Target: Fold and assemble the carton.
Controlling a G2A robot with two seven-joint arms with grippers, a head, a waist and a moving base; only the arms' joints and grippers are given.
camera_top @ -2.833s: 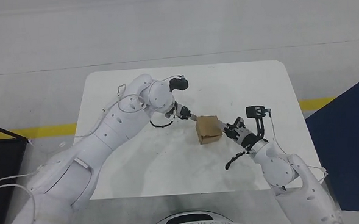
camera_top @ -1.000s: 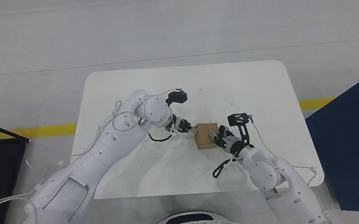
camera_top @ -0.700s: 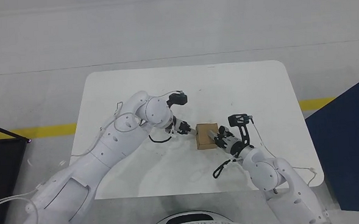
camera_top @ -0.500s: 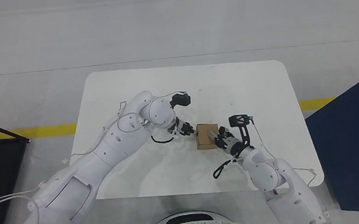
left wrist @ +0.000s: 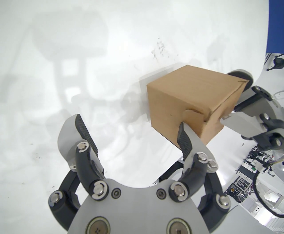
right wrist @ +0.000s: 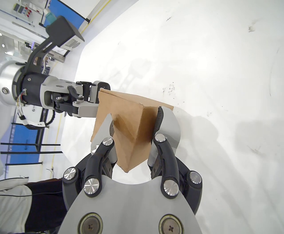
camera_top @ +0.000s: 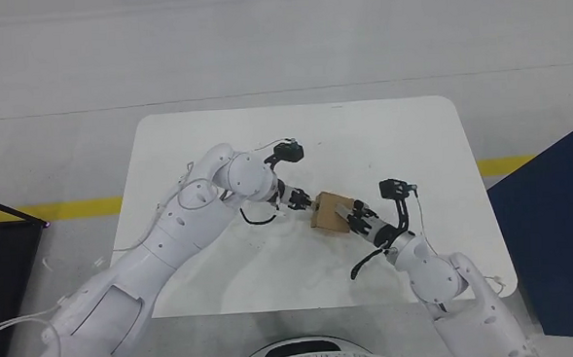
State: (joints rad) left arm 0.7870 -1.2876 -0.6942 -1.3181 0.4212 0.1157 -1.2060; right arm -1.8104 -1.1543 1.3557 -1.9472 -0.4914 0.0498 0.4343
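A small brown carton sits near the middle of the white table, closed up into a box and tilted. My right gripper is shut on one end of the carton, a finger on each side of a corner. From the opposite side, my left gripper stands open, and one of its fingertips presses on the carton's near edge. From above, the left gripper and the right gripper flank the box. The carton's underside is hidden.
The table's rounded edge runs to the right, with a blue panel beyond it. A yellow floor line passes on the left. Bare tabletop lies behind and in front of the carton.
My right gripper closed in on the carton and took hold of it. In the last half second the carton tilted and shifted slightly right; the left gripper stayed against its left side.
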